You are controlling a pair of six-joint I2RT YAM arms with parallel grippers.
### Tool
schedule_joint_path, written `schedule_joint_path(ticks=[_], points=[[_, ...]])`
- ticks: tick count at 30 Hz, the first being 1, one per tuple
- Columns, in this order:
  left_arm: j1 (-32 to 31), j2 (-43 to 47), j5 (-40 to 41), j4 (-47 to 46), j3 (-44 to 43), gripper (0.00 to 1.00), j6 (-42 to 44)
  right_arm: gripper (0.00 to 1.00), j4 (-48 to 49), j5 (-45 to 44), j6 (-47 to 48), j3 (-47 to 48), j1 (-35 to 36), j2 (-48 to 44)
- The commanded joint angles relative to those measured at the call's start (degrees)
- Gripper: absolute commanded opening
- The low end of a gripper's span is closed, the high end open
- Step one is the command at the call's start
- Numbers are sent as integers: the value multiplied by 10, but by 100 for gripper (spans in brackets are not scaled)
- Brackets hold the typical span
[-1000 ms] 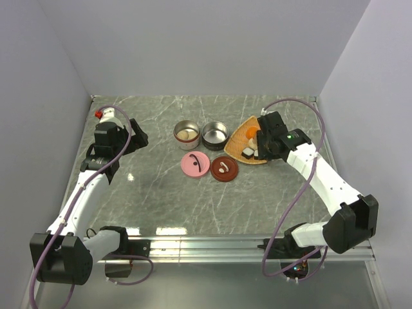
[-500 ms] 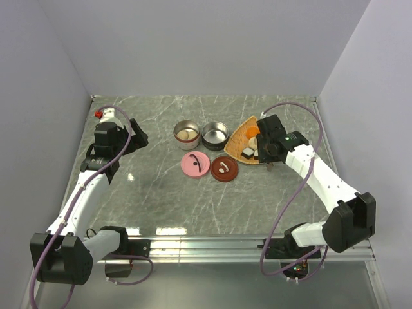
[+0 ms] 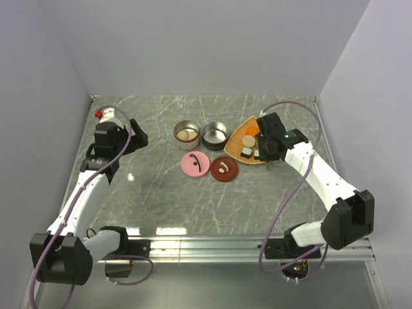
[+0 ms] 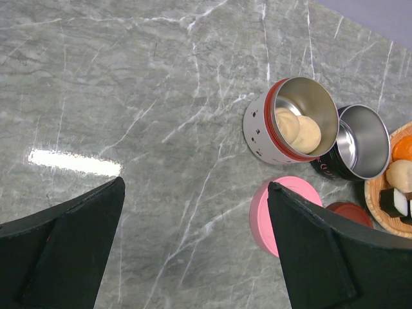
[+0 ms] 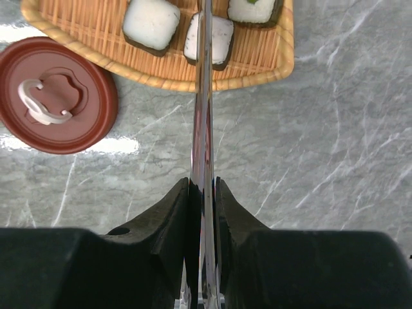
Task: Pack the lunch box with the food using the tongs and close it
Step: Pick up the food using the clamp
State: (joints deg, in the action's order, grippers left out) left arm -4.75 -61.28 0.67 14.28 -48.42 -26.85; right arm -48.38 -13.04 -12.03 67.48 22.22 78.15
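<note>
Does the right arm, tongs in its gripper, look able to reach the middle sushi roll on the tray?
Likely yes: the tongs extend right over that sushi roll on the tray, nothing in between.

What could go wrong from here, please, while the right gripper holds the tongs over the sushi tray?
The tongs look squeezed nearly shut in the right gripper, so the tips might push the middle sushi roll rather than straddle it. The rolls lie close together on the woven tray; a neighbour could be knocked. Held far from their tips, the tongs may drop a roll before the dark open tin.
</note>
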Motion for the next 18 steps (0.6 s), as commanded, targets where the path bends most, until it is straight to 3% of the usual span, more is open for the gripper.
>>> schedule_joint_path(ticks=[1, 11, 14, 18], points=[[-2, 19, -8, -18, 3, 99, -4, 10, -9, -5, 9, 59, -4, -9], [-2, 19, -8, -21, 3, 100, -6, 13, -31, -16, 19, 107, -4, -4], [-2, 19, -8, -18, 2, 100, -4, 19, -27, -9, 15, 109, -3, 5], [-2, 21, -8, -16, 2, 99, -4, 33, -36, -5, 14, 112, -3, 9]])
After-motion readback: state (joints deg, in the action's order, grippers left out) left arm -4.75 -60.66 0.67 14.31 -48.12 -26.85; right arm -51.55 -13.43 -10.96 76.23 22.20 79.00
